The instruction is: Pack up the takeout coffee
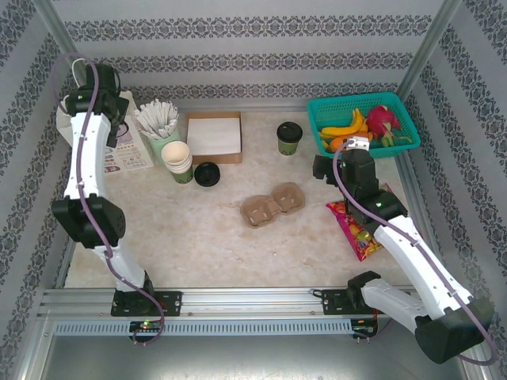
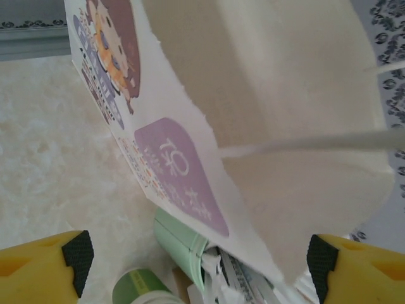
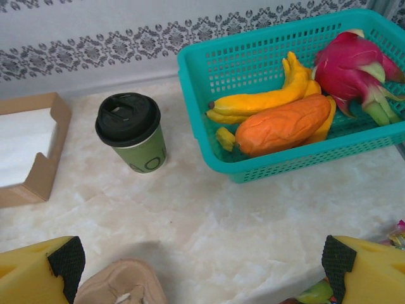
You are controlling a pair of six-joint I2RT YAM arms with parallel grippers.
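My right claw (image 3: 201, 269) gapes empty near the takeout coffee (image 3: 131, 142); I should grip its green side squarely, keeping it upright. My left claw (image 2: 196, 256), spread too, seems poised over the paper bag (image 2: 304, 95).

The top camera looked down from above and behind the arm bases (image 1: 146, 301) and took in the whole pale marbled counter (image 1: 198, 237). The left wrist camera hung very near the open white printed paper bag (image 2: 285, 126), looking down into its mouth. The right wrist camera looked from low over the counter toward the patterned back wall (image 3: 126, 44), at middle distance. With the top view it shared the small olive-green paper cup with black lid (image 3: 131, 136) and the teal plastic basket (image 3: 304, 161).
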